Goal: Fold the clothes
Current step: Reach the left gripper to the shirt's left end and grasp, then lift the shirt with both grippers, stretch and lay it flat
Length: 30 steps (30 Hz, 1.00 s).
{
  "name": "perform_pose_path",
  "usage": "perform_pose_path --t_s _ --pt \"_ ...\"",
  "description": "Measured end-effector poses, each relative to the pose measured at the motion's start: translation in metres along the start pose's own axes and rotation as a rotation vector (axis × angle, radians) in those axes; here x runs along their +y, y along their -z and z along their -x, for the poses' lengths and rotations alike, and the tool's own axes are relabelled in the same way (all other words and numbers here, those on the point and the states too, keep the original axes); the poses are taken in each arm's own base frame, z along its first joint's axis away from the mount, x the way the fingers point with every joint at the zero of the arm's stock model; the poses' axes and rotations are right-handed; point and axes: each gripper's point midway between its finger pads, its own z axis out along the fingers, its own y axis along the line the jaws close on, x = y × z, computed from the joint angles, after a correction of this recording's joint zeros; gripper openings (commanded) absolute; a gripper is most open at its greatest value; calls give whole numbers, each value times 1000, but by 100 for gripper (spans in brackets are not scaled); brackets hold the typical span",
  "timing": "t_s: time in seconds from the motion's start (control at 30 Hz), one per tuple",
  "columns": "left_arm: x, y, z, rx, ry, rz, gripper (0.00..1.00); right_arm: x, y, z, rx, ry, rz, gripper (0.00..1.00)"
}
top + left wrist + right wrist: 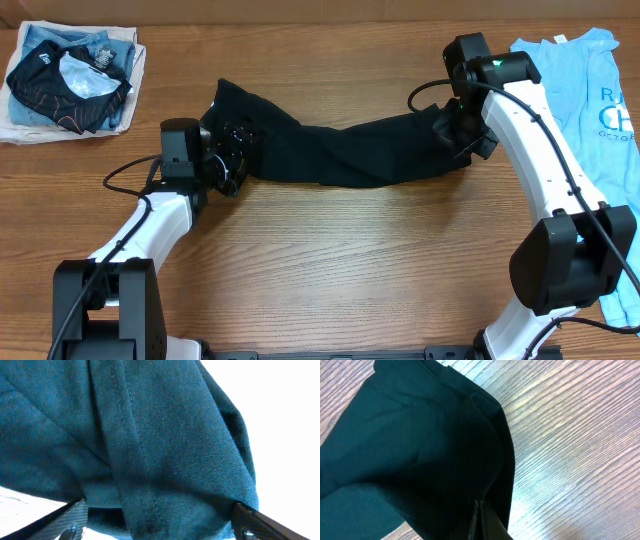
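Spanning the table (350, 270) in the overhead view: one black T-shirt (340, 150), drawn into a long, rumpled band. Its long axis runs side to side, bowing slightly toward the robot's base at the middle. One end is at the left gripper (228, 150) and the other at the right gripper (458, 135).

Overhead only: both ends of the band together. Also a light blue T-shirt (590, 90) flat at the right edge, and a smaller black garment with orange lines (50, 85) on a pile of pale cloths at the far left, both well apart from the band. Finger positions are hard to read from here.

Left wrist only: two fingers (70, 517) in the lower corners, spread wide. Bunched fabric with a stitched seam fills the space between and above them. No pinch on the cloth is evident. The background is washed out white.

Right wrist only: the fingers are pressed together into a thin line at the bottom of the view, clamped on a fold of the shirt. The cloth fans up and to the left over the wood grain.
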Motion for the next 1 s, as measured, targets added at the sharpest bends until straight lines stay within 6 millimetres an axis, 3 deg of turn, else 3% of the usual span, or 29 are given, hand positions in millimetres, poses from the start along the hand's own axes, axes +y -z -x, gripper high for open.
perform_pose_path --t_s 0.3,0.53,0.67,0.83,1.0 --pt "-3 0 -2 16 9 -15 73 1 0 1 -6 -2 6 4" --pt "-5 0 -4 23 10 -22 53 1 0 2 -6 -2 6 4" --pt "-5 0 -4 24 12 -22 35 1 0 1 -6 -2 6 4" --pt "-4 0 -4 24 14 -20 4 1 0 1 -6 -2 6 4" --pt "-3 0 -6 37 10 -17 4 0 0 0 -1 -1 1 4"
